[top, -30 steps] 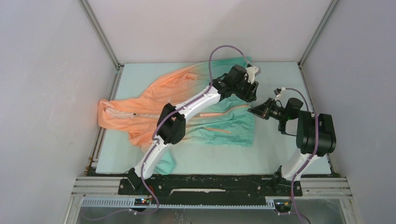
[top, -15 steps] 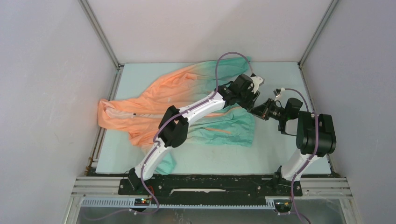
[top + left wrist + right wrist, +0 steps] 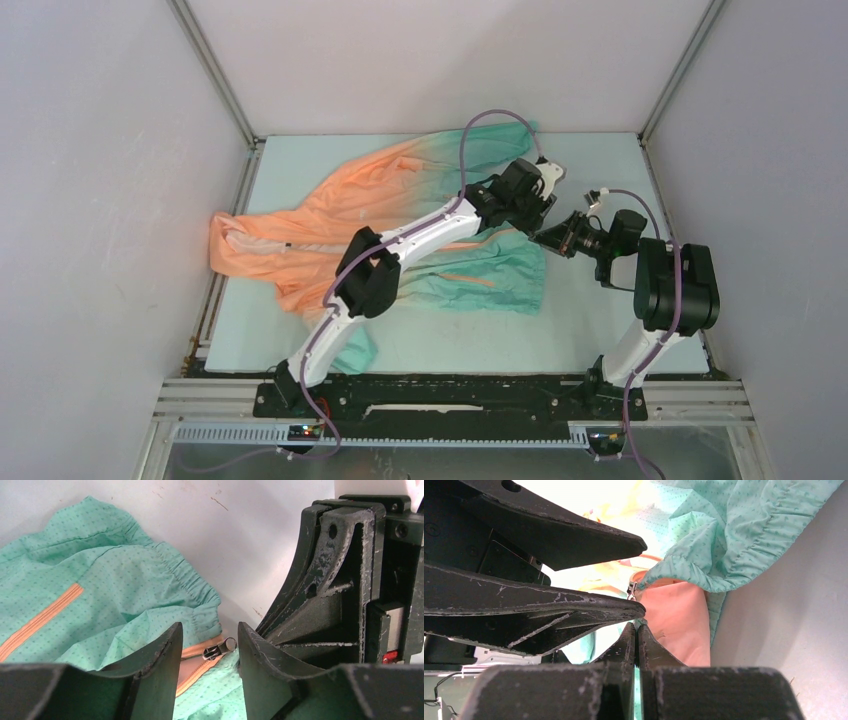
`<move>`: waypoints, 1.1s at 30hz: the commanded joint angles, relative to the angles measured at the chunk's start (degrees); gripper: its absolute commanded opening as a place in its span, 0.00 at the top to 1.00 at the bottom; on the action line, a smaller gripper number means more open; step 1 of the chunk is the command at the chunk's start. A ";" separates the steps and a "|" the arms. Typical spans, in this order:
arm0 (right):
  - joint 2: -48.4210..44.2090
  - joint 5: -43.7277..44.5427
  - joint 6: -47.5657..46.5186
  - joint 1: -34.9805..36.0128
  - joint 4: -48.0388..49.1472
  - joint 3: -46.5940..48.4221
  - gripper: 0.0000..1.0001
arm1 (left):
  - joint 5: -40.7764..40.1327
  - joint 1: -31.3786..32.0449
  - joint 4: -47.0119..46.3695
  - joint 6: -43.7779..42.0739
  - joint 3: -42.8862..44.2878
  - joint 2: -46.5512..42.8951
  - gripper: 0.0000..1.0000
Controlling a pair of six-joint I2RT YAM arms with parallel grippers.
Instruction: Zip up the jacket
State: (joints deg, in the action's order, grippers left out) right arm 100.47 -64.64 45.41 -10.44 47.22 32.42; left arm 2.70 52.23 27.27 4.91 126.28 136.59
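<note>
The jacket lies spread on the table, peach-orange at the left and teal at the right. Its teal hem and orange zipper tape show in the left wrist view. My left gripper is open, with the metal zipper pull lying between its fingers, untouched. In the top view it hovers over the hem's right corner. My right gripper is shut, its tips pinching the hem edge by the zipper's bottom. It sits right beside the left gripper.
An orange pocket strip runs across the teal panel. Bare table lies right of the hem. The cell's walls and frame posts close in the back and sides. A sleeve hangs near the left arm's base.
My left gripper has moved slightly lower, staying close to the right gripper, and is still moving slowly. The right arm has barely moved.
</note>
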 commanded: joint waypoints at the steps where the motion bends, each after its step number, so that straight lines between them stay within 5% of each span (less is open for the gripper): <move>1: -1.55 -0.22 -1.20 0.15 0.59 1.85 1.00 | 0.05 -0.53 -2.72 0.02 -2.91 -5.95 0.51; 33: -1.49 -0.62 -1.90 0.77 -0.55 2.29 1.00 | 1.15 -0.99 -5.25 1.25 -7.58 -9.02 0.58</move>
State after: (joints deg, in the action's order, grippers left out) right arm 100.47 -64.66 44.53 -9.96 45.71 33.21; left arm 3.07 51.57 23.18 5.56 117.49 130.28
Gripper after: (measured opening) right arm 0.013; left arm 0.426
